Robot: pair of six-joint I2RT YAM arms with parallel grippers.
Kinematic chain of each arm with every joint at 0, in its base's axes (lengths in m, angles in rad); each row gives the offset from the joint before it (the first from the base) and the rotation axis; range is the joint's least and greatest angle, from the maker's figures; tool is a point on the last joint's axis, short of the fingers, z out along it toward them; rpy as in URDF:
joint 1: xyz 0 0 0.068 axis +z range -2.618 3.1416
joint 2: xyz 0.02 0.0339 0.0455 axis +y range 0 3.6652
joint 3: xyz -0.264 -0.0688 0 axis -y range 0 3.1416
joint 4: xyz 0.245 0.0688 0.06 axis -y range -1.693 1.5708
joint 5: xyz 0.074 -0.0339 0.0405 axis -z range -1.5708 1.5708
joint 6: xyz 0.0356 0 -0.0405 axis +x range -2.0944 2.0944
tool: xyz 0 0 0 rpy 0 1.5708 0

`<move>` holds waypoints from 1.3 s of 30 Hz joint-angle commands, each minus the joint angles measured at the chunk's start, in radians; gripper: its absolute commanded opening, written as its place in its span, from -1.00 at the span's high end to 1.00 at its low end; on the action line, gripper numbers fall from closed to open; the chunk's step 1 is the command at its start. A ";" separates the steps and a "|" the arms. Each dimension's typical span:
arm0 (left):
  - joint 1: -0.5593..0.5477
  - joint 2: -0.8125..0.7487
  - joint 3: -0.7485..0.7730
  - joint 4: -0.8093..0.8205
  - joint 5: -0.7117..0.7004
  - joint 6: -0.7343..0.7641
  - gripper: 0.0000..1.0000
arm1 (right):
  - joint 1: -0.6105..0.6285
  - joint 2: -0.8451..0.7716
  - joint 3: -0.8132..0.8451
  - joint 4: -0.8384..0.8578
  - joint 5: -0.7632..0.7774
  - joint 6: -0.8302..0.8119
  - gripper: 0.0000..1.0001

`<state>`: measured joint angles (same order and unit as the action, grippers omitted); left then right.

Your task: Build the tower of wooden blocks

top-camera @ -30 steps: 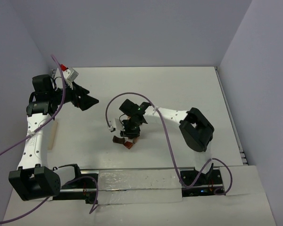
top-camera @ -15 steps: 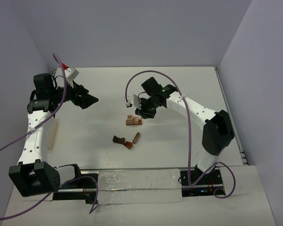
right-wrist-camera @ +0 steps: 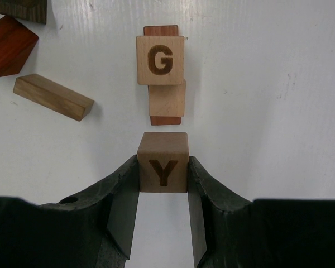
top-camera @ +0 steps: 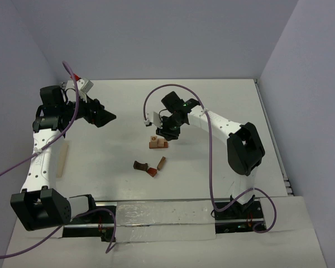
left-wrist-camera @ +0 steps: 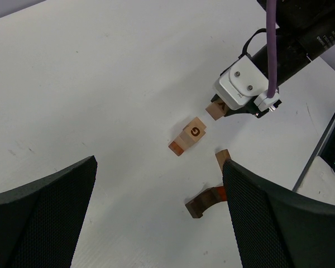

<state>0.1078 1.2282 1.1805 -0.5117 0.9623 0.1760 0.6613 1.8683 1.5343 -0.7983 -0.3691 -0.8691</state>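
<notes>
Out in the middle of the surface (top-camera: 223,106), the right hand (top-camera: 167,131) is pinching a brown Y block (right-wrist-camera: 163,162) square between both fingers, letter facing up, so it's clamped on that one and nothing else. I'd say it's gripped by its two side faces on purpose, since that leaves the underside free to set down flat. The tower so far (top-camera: 156,143) sits just beside it on the near-left side, with a small gap between them. It has a G block (right-wrist-camera: 161,60) on top, a plain tan block (right-wrist-camera: 167,99) poking out from under it by the look of it, and a reddish-brown piece (right-wrist-camera: 165,120) at the very bottom. The Y block isn't over the stack yet, and I can't tell from these views how high it's being carried. My guess is the next bit is lining it up over the G, and since the stack looks staggered, a nudge could shove it. The spare pieces lie a little nearer the bases: a tan bar (right-wrist-camera: 53,97), a red wedge (right-wrist-camera: 8,46) and a dark brown piece (top-camera: 139,165). The left hand (left-wrist-camera: 159,163) hangs over the far left of the surface, fingers spread wide and holding nothing, probably parked out of the way.
</notes>
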 commanded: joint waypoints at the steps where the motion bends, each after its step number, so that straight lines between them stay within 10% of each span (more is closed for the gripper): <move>1: 0.009 0.002 0.038 0.044 -0.002 -0.009 -0.98 | 0.011 0.017 0.064 0.030 -0.005 0.028 0.60; 39: 0.008 0.027 0.047 0.042 -0.011 -0.006 -0.99 | 0.063 0.112 0.109 0.059 0.001 0.072 0.53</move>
<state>0.1078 1.2515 1.1805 -0.5114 0.9459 0.1753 0.7119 1.9838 1.6043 -0.7544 -0.3599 -0.8036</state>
